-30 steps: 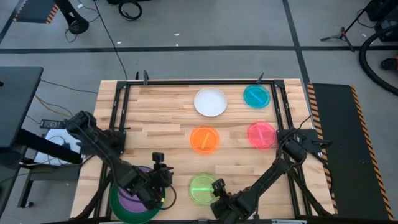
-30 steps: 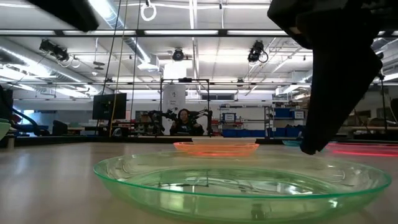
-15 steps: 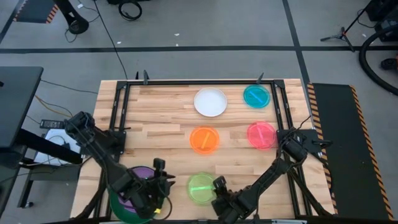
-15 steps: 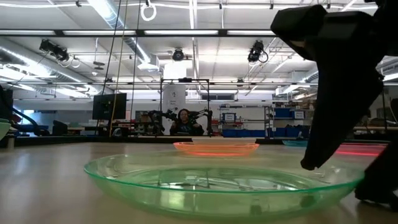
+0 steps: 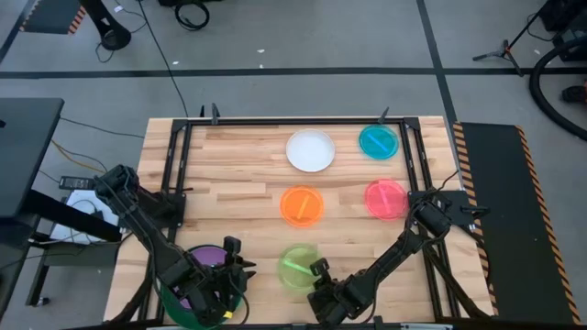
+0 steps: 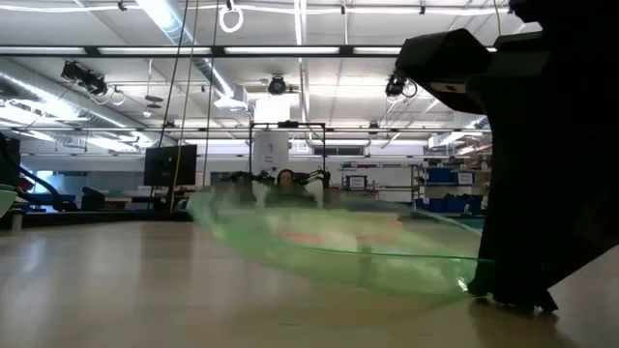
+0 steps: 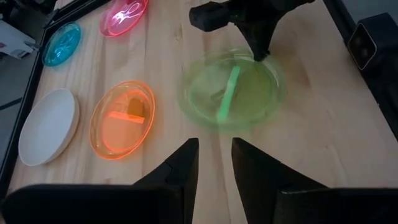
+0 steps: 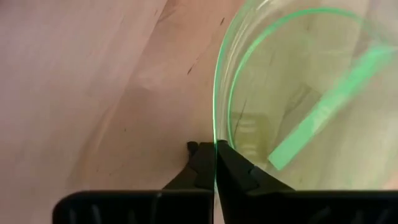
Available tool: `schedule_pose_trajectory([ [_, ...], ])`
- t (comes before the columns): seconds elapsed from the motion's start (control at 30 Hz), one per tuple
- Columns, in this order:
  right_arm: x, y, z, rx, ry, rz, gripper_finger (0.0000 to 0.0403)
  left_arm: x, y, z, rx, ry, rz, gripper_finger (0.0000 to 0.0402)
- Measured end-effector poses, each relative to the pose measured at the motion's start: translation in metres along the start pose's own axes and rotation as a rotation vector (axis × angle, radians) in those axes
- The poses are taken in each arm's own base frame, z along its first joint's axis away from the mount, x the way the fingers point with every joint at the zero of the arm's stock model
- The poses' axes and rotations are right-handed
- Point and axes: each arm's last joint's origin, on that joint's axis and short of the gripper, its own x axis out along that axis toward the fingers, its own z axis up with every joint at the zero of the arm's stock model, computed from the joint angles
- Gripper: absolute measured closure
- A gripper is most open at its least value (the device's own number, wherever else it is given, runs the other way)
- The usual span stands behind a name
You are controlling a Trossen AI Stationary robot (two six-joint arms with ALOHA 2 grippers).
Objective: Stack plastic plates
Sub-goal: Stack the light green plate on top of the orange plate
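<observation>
The lime plate (image 5: 298,269) sits near the table's front edge, blurred and tilted in the low view (image 6: 329,246). My right gripper (image 5: 317,273) is shut on its rim. My left gripper (image 7: 214,149) hovers over the front left corner with a gap between its fingers and nothing in it. Below it a purple plate (image 5: 209,258) lies on a dark green plate (image 5: 176,304). The orange plate (image 5: 302,206), pink plate (image 5: 385,198), white plate (image 5: 310,150) and teal plate (image 5: 378,141) lie flat on the wood farther back. My right gripper pinches the lime plate's rim (image 8: 215,134) between its two fingertips, on the plate's near right side. The fingers slant down from the table's near right. The plate is tilted: the held rim (image 6: 464,280) is low by the table, and the opposite rim (image 6: 208,208) is raised.
A black frame (image 5: 174,165) runs around the table's left, far and right sides. The right arm (image 5: 404,247) reaches in from the right edge and the left arm (image 5: 138,220) from the left edge. Bare wood lies between the plate stack and the orange plate.
My right gripper has shut on the lime plate's rim. The plate, flat on the table a second ago, has tipped, its side away from the gripper rising, and has shifted slightly toward the far edge. My left gripper has drifted toward the near edge over the purple plate.
</observation>
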Motion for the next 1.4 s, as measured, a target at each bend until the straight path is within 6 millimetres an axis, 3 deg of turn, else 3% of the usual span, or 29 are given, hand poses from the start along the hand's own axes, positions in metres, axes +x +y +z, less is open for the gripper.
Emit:
schedule_pose_trajectory([
  [0.2,-0.012,-0.008,0.007,-0.034,0.067,-0.027,0.0396,0.000,0.000,0.000,0.001,0.000,-0.001,0.0296],
  [0.37,-0.019,-0.030,0.010,-0.051,0.151,-0.119,0.0397,0.000,0.000,0.000,0.000,0.000,-0.001,0.0296],
  [0.67,-0.006,-0.072,0.016,-0.079,0.192,-0.203,0.0397,0.000,0.000,0.000,0.000,0.000,-0.001,0.0296],
  [0.97,-0.010,-0.093,0.014,-0.108,0.223,-0.287,0.0397,0.000,0.000,0.000,0.000,0.000,-0.001,0.0296],
  [1.4,0.009,-0.145,0.004,0.018,0.339,-0.228,0.0394,0.000,0.000,-0.001,-0.024,0.002,-0.001,0.0296],
])
